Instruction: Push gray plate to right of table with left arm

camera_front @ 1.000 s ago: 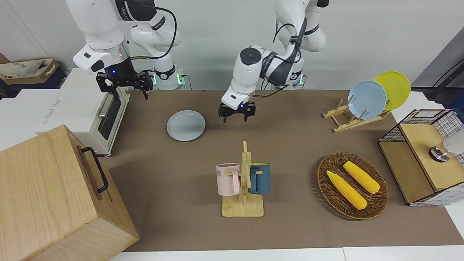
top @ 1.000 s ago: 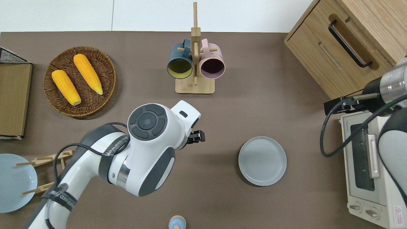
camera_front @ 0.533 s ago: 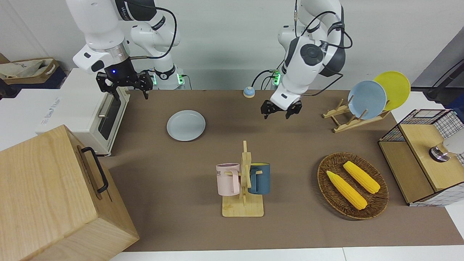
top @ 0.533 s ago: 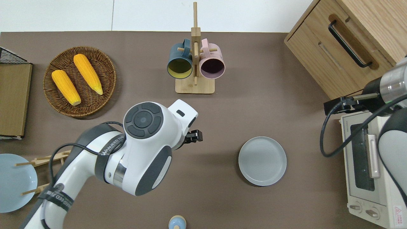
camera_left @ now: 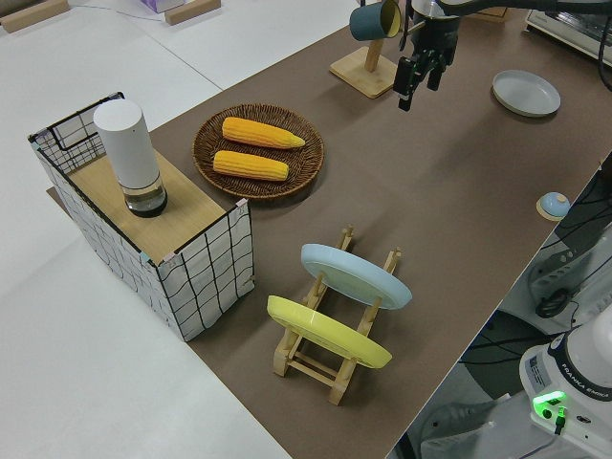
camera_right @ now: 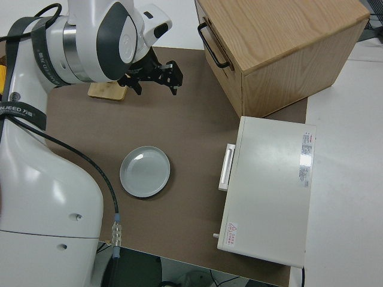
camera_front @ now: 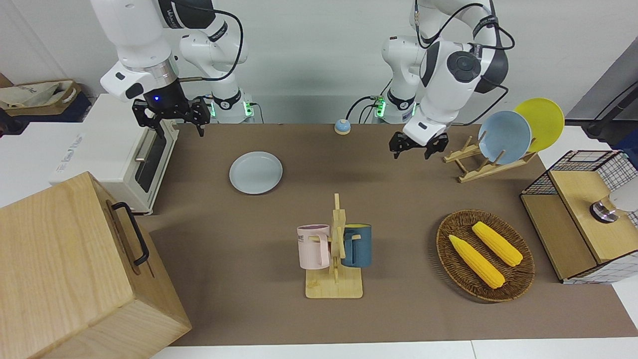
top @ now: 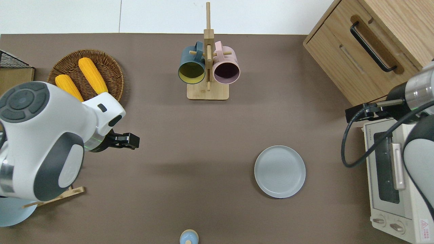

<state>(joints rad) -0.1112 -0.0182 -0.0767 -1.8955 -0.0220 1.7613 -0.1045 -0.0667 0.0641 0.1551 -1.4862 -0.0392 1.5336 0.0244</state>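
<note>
The gray plate [camera_front: 255,172] lies flat on the table's brown mat [camera_front: 398,309] toward the right arm's end, near the toaster oven; it also shows in the overhead view [top: 279,171], the left side view [camera_left: 526,93] and the right side view [camera_right: 145,171]. My left gripper [camera_front: 411,147] is open and empty, up over bare mat [top: 237,128] between the wicker basket and the dish rack, well apart from the plate [top: 130,140] [camera_left: 417,76]. My right gripper [camera_front: 169,115] is open and parked [camera_right: 154,81].
A mug rack [camera_front: 334,249] with a pink and a blue mug stands mid-table. A wicker basket [camera_front: 518,279] holds two corn cobs. A dish rack [camera_front: 478,167] holds sky-blue and yellow plates. A toaster oven [camera_front: 119,149], a wooden cabinet [camera_front: 75,269], a wire crate [camera_front: 583,214] and a small blue bell [camera_front: 342,126] stand around.
My left arm has swung away from the plate toward its own end of the table, gripper still open. The gray plate and the right arm have not moved.
</note>
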